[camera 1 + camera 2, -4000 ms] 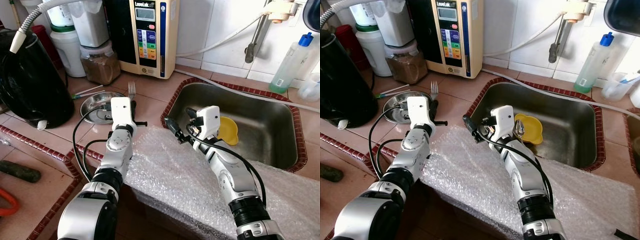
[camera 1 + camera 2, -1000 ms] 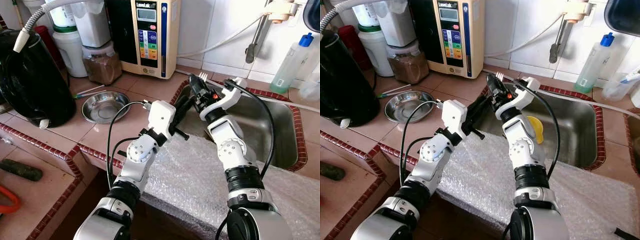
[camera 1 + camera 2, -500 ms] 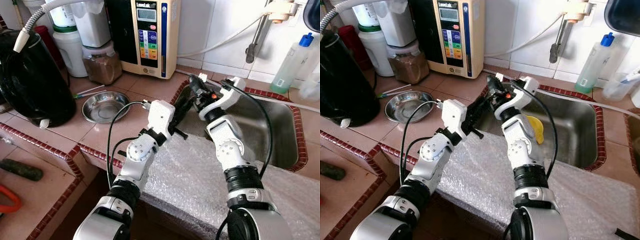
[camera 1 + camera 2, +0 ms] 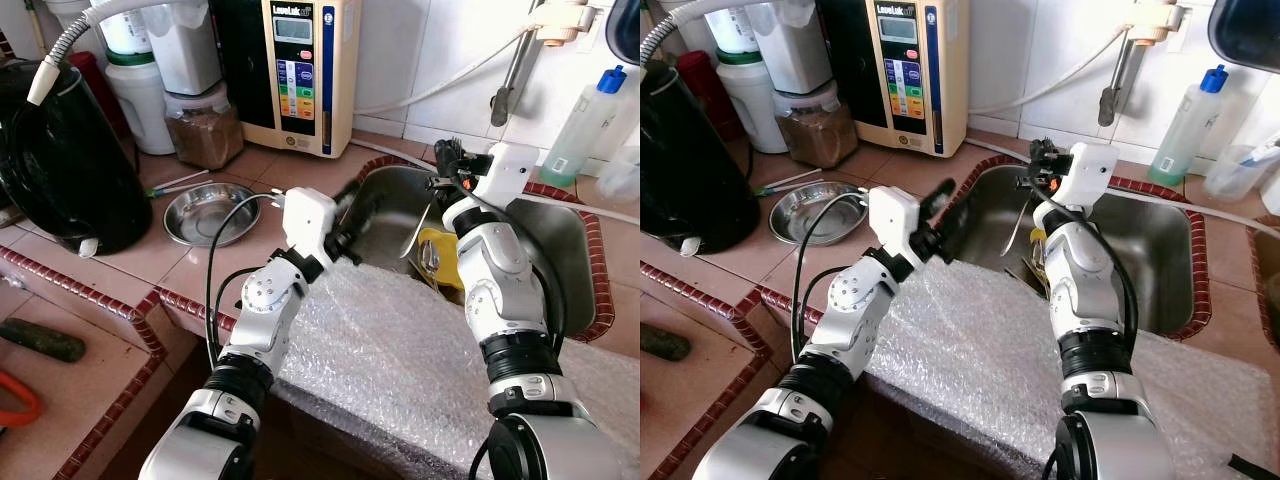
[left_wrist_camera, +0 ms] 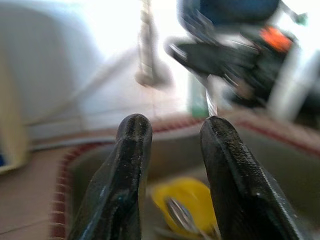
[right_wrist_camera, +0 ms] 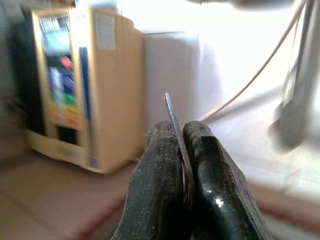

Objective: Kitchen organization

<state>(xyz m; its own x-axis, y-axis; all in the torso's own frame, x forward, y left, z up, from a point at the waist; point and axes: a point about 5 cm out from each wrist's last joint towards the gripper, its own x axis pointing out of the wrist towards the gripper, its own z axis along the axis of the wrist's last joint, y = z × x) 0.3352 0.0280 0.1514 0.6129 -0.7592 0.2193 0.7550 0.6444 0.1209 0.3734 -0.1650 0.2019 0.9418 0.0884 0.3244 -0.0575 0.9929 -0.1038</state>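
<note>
Right gripper (image 6: pixel 182 150) pinched fork (image 4: pixel 1014 232) over sink (image 4: pixel 1160 260) | left gripper (image 5: pixel 172 135) gaped, empty | I judged fork light, stiff, slippery; grip handle.

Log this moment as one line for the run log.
right gripper: shut on fork, above sink | left gripper: open, at sink's left rim | fork hangs over yellow bowl

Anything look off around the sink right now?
Mostly the fork: the right gripper is shut on one end, so it dangles over the sink with its free end hanging down. Bubble wrap also drapes over the counter's front edge.
</note>
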